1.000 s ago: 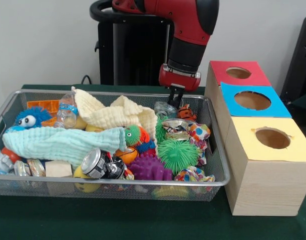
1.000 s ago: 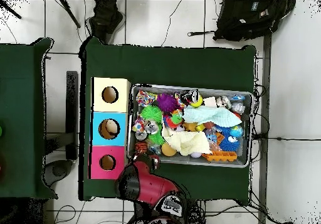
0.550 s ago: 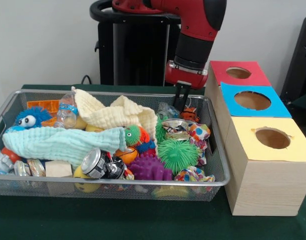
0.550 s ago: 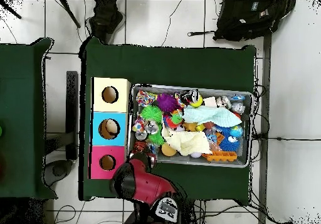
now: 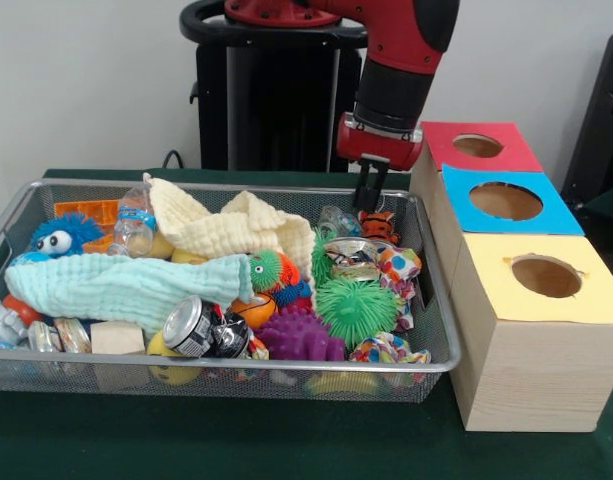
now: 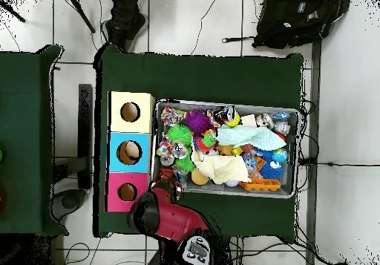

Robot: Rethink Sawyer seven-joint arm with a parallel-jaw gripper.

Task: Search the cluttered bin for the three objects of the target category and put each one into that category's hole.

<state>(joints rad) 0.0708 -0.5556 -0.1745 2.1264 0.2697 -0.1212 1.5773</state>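
Listing by size, largest first: green-covered table point(image 5: 286, 455); wire mesh bin point(image 5: 441, 330), long and shallow, taking up the left and centre of the front view; block of three wooden boxes just right of the bin, topped yellow point(image 5: 546, 277) nearest, blue point(image 5: 506, 202) in the middle, red point(image 5: 478, 146) farthest, each with one round hole so that sorted items drop out of the clutter. Red and black arm, descending from above at the bin's far right corner, its wrist close beside the red box. Bin contents, mixed and overlapping: pale green cloth point(image 5: 116, 285) draped across the left half; cream cloth point(image 5: 231, 232) heaped behind it, both likely hiding smaller pieces; green spiky ball point(image 5: 356, 308) and purple spiky ball point(image 5: 298, 337) at near right; crushed can point(image 5: 201, 328) at near centre; clear plastic bottle point(image 5: 134, 222) at far left; blue fuzzy toy point(image 5: 59, 236) with big eyes; small wooden block point(image 5: 117, 338); small orange striped toy point(image 5: 378, 226) at far right. Gripper point(image 5: 370, 192): dark fingers pointing down, close together, carrying nothing, poised just above the orange striped toy. Target category not shown by the frames; all candidate items judged to be in the bin, none visibly held or delivered.
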